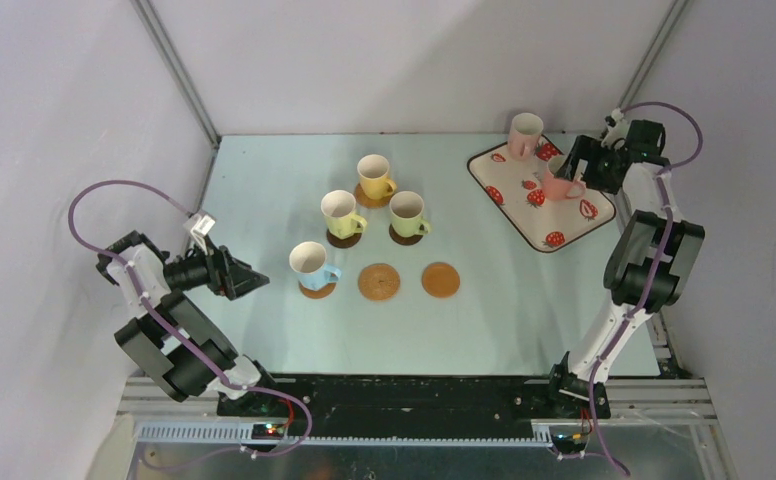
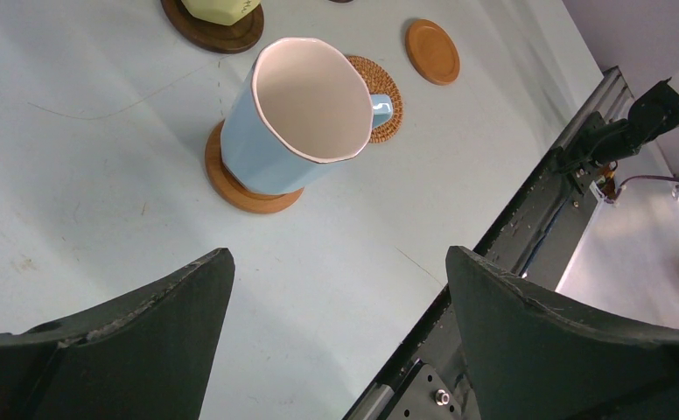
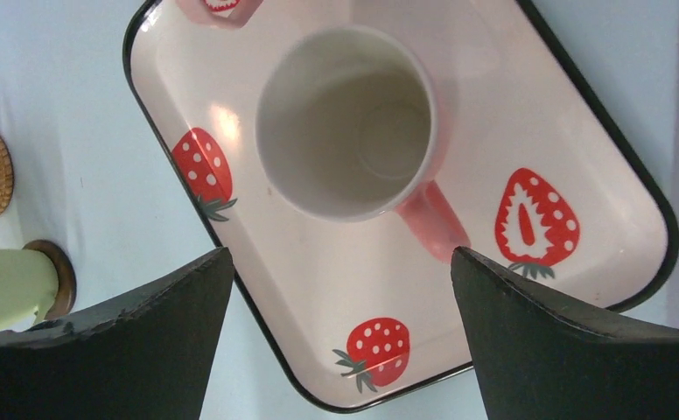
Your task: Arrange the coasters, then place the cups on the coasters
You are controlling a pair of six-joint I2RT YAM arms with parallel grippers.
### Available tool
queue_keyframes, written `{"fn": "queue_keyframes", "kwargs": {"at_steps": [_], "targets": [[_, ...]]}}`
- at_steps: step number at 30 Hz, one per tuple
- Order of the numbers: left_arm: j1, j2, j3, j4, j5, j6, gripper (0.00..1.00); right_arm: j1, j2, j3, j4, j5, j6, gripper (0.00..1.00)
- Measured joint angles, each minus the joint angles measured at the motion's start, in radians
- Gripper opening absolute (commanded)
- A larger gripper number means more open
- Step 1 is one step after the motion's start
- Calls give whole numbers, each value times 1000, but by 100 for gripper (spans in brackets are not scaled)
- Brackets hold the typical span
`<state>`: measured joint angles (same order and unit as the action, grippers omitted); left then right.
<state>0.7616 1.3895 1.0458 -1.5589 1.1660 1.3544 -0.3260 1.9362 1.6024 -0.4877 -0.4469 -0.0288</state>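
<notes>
Four cups stand on coasters: a yellow cup (image 1: 375,177), two pale green cups (image 1: 342,213) (image 1: 407,212) and a light blue cup (image 1: 310,264) (image 2: 301,114) on a tan coaster (image 2: 248,191). Two tan coasters (image 1: 379,282) (image 1: 441,280) lie bare. Two pink cups (image 1: 524,135) (image 1: 562,183) stand on the strawberry tray (image 1: 554,225). My right gripper (image 1: 576,165) (image 3: 340,254) hangs open above the nearer pink cup (image 3: 345,122), whose handle (image 3: 432,219) points toward my right finger. My left gripper (image 1: 249,280) (image 2: 338,254) is open and empty, left of the blue cup.
The tray (image 3: 572,114) sits at the table's back right, close to the right wall. In the left wrist view the table's front edge and black rail (image 2: 528,219) run past my right finger. A dark coaster (image 2: 218,31) bearing a cup lies beyond the blue cup.
</notes>
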Motion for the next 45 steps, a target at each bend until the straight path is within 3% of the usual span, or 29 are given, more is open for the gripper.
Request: {"fn": "queue_keyframes", "kwargs": {"at_steps": [18, 23, 29, 35, 41, 45], "targets": [[0, 6, 0, 0, 0, 0, 98, 11, 101, 63, -1, -45, 10, 100], [0, 6, 0, 0, 0, 0, 98, 0, 101, 63, -10, -78, 6, 96], [0, 6, 0, 0, 0, 0, 98, 11, 101, 62, -19, -3, -24, 94], [0, 6, 0, 0, 0, 0, 98, 35, 101, 62, -27, 102, -32, 78], [0, 6, 0, 0, 0, 0, 98, 39, 116, 84, -60, 127, -43, 49], [0, 6, 0, 0, 0, 0, 98, 51, 123, 89, -68, 146, -59, 42]]}}
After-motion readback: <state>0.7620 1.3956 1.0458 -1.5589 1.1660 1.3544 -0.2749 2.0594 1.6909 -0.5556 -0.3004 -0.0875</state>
